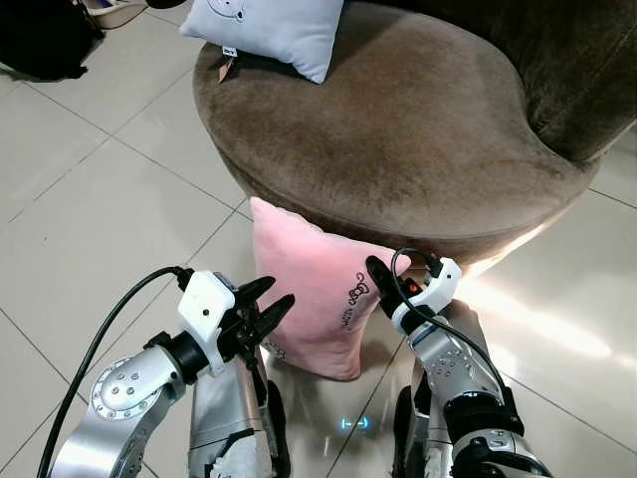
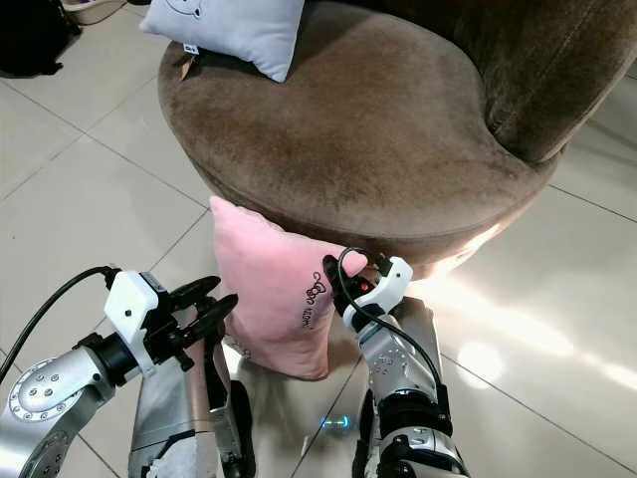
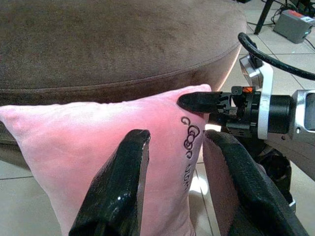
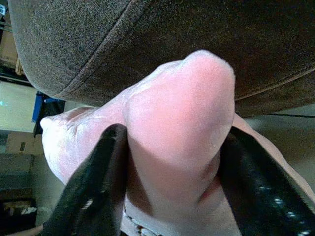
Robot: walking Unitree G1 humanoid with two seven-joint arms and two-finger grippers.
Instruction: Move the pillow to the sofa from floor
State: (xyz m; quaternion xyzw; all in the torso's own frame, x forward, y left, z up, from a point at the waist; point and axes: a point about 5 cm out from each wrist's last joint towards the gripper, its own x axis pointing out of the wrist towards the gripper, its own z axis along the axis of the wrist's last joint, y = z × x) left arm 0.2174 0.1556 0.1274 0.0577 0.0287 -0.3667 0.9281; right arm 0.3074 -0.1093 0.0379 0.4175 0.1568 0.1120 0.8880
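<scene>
A pink pillow (image 1: 309, 289) with dark curly lettering stands on edge on the tile floor, leaning against the base of the round brown sofa (image 1: 398, 119). My right gripper (image 1: 383, 281) is at the pillow's upper right corner. In the right wrist view that corner (image 4: 182, 113) bulges between both black fingers (image 4: 98, 177), pressed by them. My left gripper (image 1: 269, 304) hovers open just left of the pillow's lower left edge, fingers pointing at it. In the left wrist view the pillow face (image 3: 88, 132) lies beyond its spread fingers (image 3: 123, 182).
A white cushion (image 1: 269, 25) with a printed face lies on the sofa's far left edge. The sofa's backrest (image 1: 577, 70) rises at the right. A black object (image 1: 40, 40) sits on the floor at far left. Open tile floor (image 1: 90, 209) spreads to my left.
</scene>
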